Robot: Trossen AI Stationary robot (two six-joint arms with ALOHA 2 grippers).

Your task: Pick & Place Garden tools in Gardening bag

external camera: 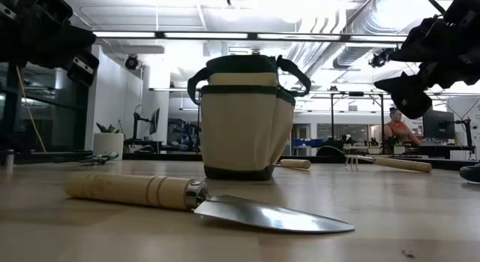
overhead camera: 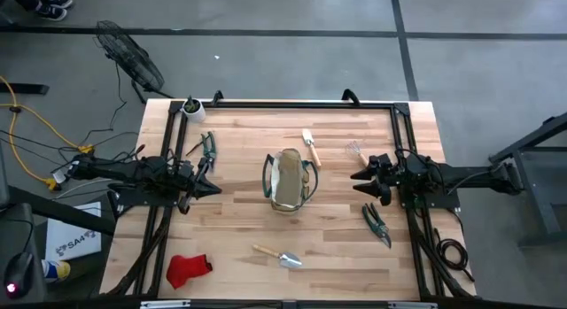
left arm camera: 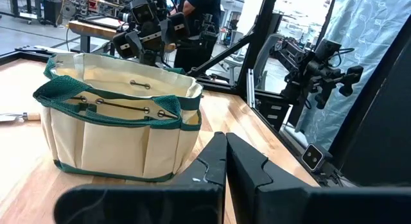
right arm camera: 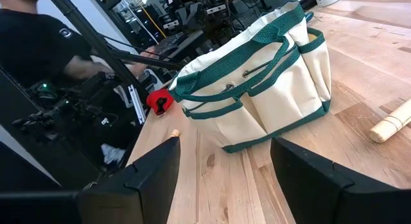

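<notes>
The tan gardening bag [overhead camera: 290,179] with green trim stands upright at the table's middle; it also shows in the low view [external camera: 245,119] and both wrist views [left arm camera: 115,121] [right arm camera: 263,89]. A wood-handled trowel [overhead camera: 278,256] lies near the front edge, another [overhead camera: 311,147] behind the bag, a pale wiry tool [overhead camera: 355,151] far right. Green-handled shears lie at the left [overhead camera: 206,148] and right [overhead camera: 376,223]. A red glove [overhead camera: 188,269] lies front left. My left gripper [overhead camera: 213,187] is shut and empty, left of the bag. My right gripper [overhead camera: 361,183] is open and empty, right of it.
A small white pot with a plant [overhead camera: 192,106] stands at the far left corner. A black frame rail [overhead camera: 283,104] runs along the table's far edge and sides. Bare wood lies between each gripper and the bag.
</notes>
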